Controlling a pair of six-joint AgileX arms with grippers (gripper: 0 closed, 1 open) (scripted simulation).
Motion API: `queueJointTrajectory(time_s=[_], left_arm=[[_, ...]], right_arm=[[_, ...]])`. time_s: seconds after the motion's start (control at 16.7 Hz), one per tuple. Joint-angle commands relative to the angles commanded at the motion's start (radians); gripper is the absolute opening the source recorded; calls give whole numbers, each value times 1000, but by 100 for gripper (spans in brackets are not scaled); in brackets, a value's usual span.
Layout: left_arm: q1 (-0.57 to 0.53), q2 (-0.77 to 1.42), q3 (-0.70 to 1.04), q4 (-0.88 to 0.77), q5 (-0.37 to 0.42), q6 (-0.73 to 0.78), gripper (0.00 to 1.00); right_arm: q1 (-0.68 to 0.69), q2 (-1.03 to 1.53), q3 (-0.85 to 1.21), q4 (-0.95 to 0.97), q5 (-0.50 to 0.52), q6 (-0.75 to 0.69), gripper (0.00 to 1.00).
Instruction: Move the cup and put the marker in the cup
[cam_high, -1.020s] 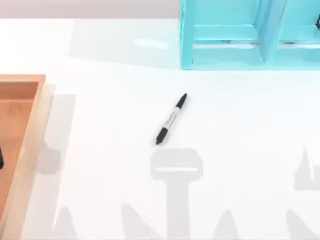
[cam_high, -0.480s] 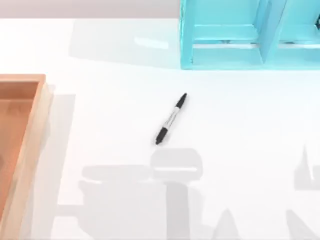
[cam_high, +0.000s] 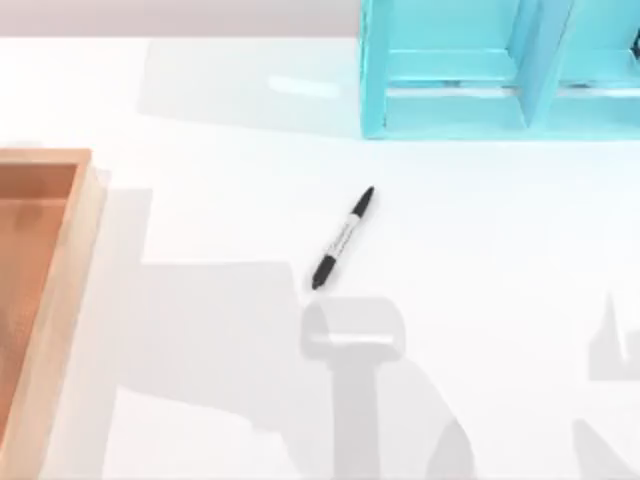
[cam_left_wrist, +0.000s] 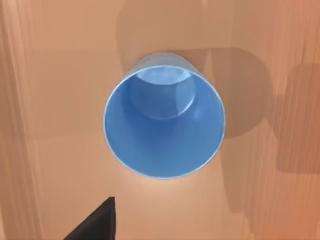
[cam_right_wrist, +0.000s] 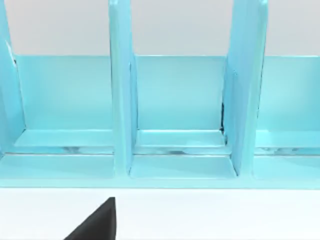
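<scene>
The marker (cam_high: 343, 238), black with a pale label band, lies slanted on the white table near its middle. The blue cup (cam_left_wrist: 164, 120) stands upright on the wooden floor of a tray (cam_left_wrist: 55, 100), its open mouth facing the left wrist camera, nothing inside it. My left gripper hangs above the cup, with one black tip (cam_left_wrist: 97, 225) of it at the picture's edge, apart from the cup. My right gripper, with its black tip (cam_right_wrist: 97, 225), hangs over the table in front of the cyan rack.
A wooden tray (cam_high: 62, 290) lies along the table's left edge. A cyan rack (cam_high: 450, 110) with upright dividers (cam_right_wrist: 121, 100) stands at the back right. Grey arm shadows lie on the table in front of the marker.
A broad grey shadow has spread up from the table's front left toward the marker. A dark shape at the tray's left edge a second ago is gone. The marker has not moved.
</scene>
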Motion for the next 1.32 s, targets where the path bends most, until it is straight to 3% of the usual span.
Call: queueJointTrajectory(time_s=[0.48,0.96,1.32], left_arm=[[-2,18,-4,8,0,0,100],[5,100,-244,339,0,7,100],[6,112,-276,376,0,7,100]], right_arm=[[0,0,0,0,0,0,100],[0,0,0,0,0,0,100],[0,0,0,0,0,0,100]])
